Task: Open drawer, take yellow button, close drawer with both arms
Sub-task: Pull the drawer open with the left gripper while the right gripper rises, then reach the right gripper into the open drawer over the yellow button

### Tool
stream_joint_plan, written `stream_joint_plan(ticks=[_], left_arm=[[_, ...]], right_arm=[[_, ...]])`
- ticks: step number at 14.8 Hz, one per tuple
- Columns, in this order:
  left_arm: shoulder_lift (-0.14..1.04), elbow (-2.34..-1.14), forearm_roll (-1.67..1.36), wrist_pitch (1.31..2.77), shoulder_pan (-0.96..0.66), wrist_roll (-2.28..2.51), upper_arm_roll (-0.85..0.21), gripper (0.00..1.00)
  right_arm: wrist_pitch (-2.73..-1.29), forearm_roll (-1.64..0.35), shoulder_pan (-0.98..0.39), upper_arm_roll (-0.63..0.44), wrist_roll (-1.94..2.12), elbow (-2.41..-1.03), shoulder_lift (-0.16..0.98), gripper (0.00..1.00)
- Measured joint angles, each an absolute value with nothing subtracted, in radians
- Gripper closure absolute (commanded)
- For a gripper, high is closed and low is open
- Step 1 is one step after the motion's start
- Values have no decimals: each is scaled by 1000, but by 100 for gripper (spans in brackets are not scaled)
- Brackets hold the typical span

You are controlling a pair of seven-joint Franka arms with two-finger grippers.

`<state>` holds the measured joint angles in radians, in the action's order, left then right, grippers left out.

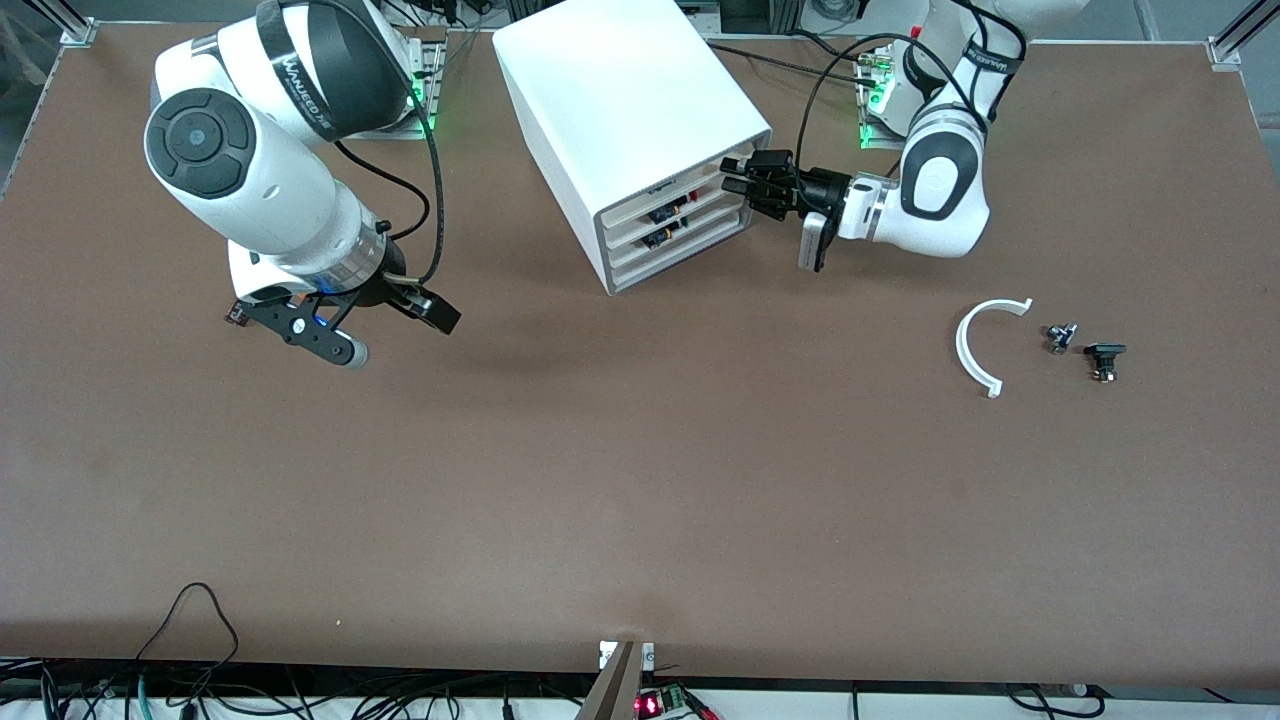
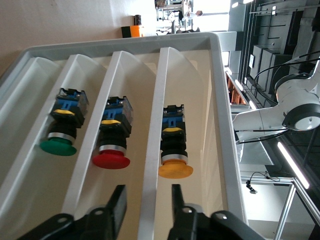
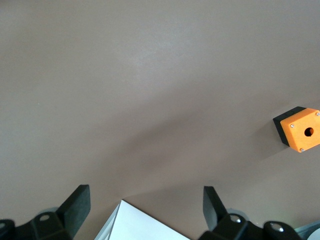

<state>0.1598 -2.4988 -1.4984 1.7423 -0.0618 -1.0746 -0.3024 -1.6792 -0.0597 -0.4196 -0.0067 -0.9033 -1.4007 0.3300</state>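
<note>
The white cabinet (image 1: 620, 90) stands at the table's back middle, its stacked drawers (image 1: 668, 200) all pushed in. My left gripper (image 1: 735, 177) is at the top of the cabinet's front. In the left wrist view it (image 2: 147, 192) is open, its fingers straddling without touching the white front lip (image 2: 156, 150) between two drawers. The orange-yellow button (image 2: 175, 160) lies in the drawer beside that lip. My right gripper (image 1: 338, 320) hangs open and empty over the table toward the right arm's end; it (image 3: 145, 195) is open wide in its wrist view.
A red button (image 2: 112, 150) and a green button (image 2: 60, 137) lie in the neighbouring drawers. An orange cube with a hole (image 3: 300, 131) sits on the table. A white curved piece (image 1: 985, 345) and two small black parts (image 1: 1060, 337) (image 1: 1104, 360) lie toward the left arm's end.
</note>
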Motion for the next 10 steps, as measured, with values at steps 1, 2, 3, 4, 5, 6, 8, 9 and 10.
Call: stream_joint_plan(ticks=[1,2,3,4,5,6,8,9,10], left_arm=[[160,-2503,-1509,1742,-62,-1076,-312,71],[160,-2506,-1514,1743,-62,-1078,-318,82],[160,-2508,-1514,1743,-62,-1079,-320,100],[160,-2509,-1514,1743,-62,-1080,-321,100],[160,-2511,-1514,1745,-62,-1080,-321,100],[160,-2511,-1515,1747,-61,-1085,-321,100],[160,-2511,-1515,1747,-61,-1088,-321,100],[160,-2511,-1515,1747,-60,-1089,-321,100],[160,-2511,-1515,1747,-58,-1089,-320,100]], right_arm=[[-1679,-60,-423,-7,-911,-1392,336,0],[-1679,-60,-427,-7,-920,-1384,342,0],[-1678,-60,-429,-7,-932,-1376,347,0],[-1678,-60,-432,-7,-943,-1368,352,0],[-1675,-60,-436,-7,-953,-1359,358,0],[-1671,-60,-442,-7,-968,-1347,364,0],[-1662,-60,-461,-7,-1018,-1311,383,0],[-1661,-60,-471,-6,-1047,-1294,393,0],[-1660,-60,-484,-6,-1077,-1278,402,0]])
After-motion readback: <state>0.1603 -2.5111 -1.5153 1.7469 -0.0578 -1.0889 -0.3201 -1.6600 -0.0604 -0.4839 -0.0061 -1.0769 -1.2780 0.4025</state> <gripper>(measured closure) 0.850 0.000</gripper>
